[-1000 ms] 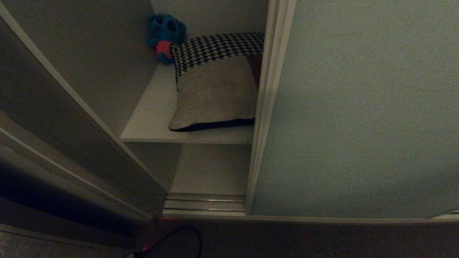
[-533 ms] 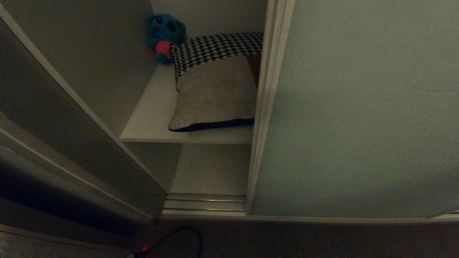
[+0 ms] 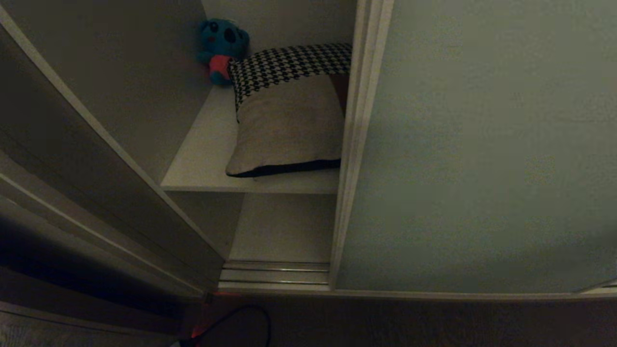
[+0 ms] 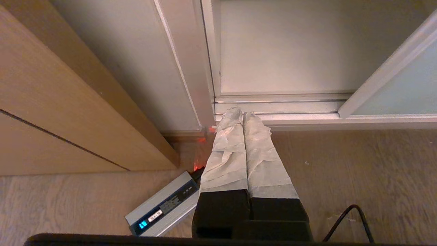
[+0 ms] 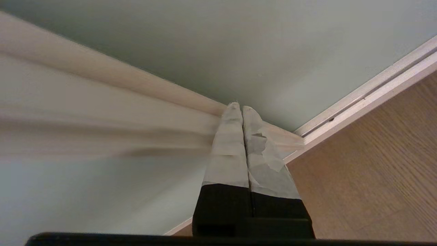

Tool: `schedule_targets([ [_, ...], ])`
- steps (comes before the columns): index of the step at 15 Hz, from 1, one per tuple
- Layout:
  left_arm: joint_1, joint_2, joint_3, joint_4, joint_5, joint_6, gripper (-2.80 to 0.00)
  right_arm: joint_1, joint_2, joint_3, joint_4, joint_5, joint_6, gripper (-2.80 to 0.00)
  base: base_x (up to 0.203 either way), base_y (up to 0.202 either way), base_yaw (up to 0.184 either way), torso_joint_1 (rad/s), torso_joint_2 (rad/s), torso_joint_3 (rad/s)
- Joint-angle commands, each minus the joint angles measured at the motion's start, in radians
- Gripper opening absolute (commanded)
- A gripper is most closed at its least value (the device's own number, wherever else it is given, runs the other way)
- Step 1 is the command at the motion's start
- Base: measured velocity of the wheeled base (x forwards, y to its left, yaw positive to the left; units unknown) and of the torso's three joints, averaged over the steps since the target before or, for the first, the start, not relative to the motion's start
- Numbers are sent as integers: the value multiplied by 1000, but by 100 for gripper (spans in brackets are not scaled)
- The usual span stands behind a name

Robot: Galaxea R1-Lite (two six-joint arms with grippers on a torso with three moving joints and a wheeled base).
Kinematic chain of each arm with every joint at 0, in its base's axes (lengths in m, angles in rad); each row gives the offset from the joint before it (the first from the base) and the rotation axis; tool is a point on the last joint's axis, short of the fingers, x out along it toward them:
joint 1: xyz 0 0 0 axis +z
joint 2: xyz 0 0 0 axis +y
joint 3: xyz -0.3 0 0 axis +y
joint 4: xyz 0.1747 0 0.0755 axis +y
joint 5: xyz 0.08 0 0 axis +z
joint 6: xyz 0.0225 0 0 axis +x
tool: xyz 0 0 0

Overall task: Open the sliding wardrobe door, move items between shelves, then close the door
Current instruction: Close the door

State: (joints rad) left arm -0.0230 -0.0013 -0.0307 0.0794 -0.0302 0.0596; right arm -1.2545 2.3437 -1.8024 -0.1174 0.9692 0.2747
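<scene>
I have the large matte grey-green sliding wardrobe door (image 3: 482, 144) filling the right of the head frame, its slim pale frame edge standing just right of centre, so only a narrow opening shows at centre left. Through it, in the upper middle, the cream cushion with a houndstooth band and black underside (image 3: 289, 120) lies on the off-white shelf board (image 3: 202, 164), tucked against the door edge, with a small blue plush toy (image 3: 221, 48) propped in the back corner behind it.

My right gripper (image 5: 238, 108) is clenched, tips together and holding nothing, set at the door's pale frame rail, which I judge suits pushing the panel along better than pinching it (the contact itself I can't confirm).

My left gripper (image 4: 243, 114) is likewise clenched and empty, parked low over the ribbed metal floor track (image 4: 280, 107), above the grey power brick (image 4: 164, 205), clear of the door's path.
</scene>
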Motion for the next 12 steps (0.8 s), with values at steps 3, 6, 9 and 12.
schedule_targets([
  [3, 0, 0, 0, 0, 0, 0, -280, 7, 5, -1, -1, 9, 1, -280, 0, 0, 0, 0, 0, 0],
  [6, 0, 0, 0, 0, 0, 0, -280, 6, -51, 73, -1, 14, 0, -280, 0, 0, 0, 0, 0, 0],
  [9, 0, 0, 0, 0, 0, 0, -280, 7, -128, 161, 0, 19, 0, -280, 0, 0, 0, 0, 0, 0],
  [12, 0, 0, 0, 0, 0, 0, -280, 9, -224, 280, 1, 46, -1, -280, 0, 0, 0, 0, 0, 0],
])
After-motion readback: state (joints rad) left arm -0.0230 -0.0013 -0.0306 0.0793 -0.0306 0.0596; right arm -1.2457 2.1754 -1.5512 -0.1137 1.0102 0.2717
